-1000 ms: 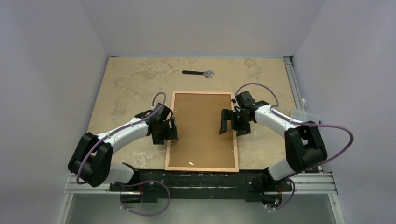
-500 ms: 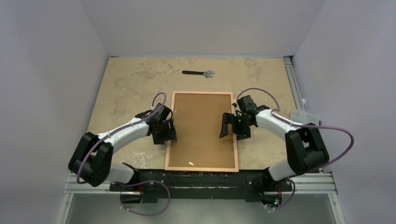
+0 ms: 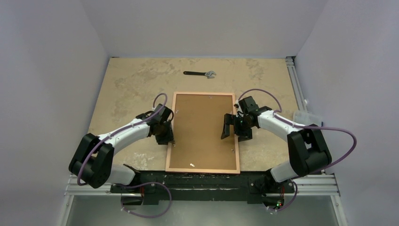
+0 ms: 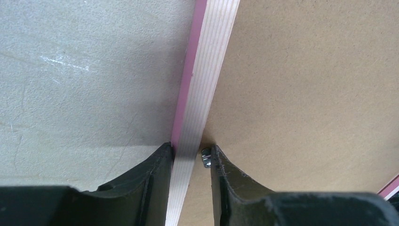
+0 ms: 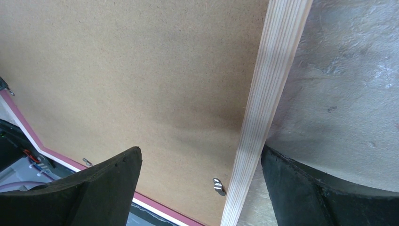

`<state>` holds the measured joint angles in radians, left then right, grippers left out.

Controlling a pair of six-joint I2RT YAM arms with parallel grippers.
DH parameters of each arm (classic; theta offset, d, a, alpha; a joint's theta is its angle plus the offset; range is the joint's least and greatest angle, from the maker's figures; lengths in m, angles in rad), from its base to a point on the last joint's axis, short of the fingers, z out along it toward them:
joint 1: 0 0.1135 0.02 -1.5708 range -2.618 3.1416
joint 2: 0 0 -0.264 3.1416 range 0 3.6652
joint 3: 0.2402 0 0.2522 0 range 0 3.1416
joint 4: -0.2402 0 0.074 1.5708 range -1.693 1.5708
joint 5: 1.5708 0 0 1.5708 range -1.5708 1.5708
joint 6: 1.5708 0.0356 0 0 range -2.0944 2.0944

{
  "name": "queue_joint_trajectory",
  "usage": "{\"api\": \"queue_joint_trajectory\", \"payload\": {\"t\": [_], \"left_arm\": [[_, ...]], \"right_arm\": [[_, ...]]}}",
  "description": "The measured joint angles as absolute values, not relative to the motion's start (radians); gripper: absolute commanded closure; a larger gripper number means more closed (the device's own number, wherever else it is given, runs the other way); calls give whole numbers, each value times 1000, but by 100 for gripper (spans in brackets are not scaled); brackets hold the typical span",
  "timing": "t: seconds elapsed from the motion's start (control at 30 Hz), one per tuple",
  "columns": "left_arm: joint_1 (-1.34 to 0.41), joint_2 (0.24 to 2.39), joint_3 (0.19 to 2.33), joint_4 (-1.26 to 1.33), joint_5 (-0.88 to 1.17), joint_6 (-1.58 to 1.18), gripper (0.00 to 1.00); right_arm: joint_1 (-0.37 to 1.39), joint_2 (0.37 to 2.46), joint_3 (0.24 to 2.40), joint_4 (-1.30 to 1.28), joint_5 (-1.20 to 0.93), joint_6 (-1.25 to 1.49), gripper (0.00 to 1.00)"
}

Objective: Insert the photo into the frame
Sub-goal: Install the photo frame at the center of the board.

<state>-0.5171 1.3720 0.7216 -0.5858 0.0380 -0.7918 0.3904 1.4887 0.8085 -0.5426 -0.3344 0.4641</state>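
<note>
The frame (image 3: 203,94) lies face down on the table, its light wood back up, with the brown backing board (image 3: 202,134) set in it. The photo is hidden. My left gripper (image 3: 168,139) is closed down on the frame's left rail (image 4: 211,70): one finger presses the pink outer edge, and the other sits on the board side against a small metal clip (image 4: 206,157). My right gripper (image 3: 235,133) is open wide and straddles the right rail (image 5: 277,70), one finger over the board (image 5: 141,70) and one over the table. A metal clip (image 5: 218,184) lies between them.
A black wrench (image 3: 200,73) lies on the table beyond the frame. A clear plastic piece (image 3: 307,116) sits at the table's right edge by the rail. Grey walls stand on three sides.
My left gripper has narrowed on the frame's left rail. My right gripper has moved a little towards me along the right rail. The frame has not moved.
</note>
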Motion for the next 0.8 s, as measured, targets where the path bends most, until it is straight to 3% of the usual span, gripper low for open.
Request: {"api": "queue_joint_trajectory", "payload": {"t": [0.23,0.6,0.67,0.8], "left_arm": [[-517,1372,722,-586,38,-791,100],[-517,1368,722,-588,36,-791,100],[-517,1367,722,-590,35,-791,88],[-517,1361,722,-593,27,-791,46]], "right_arm": [[390,1489,809,-543,-334,464,3],[400,1488,814,-550,-314,464,4],[427,1486,821,-561,-274,463,4],[497,1479,850,-609,-167,462,4]]}}
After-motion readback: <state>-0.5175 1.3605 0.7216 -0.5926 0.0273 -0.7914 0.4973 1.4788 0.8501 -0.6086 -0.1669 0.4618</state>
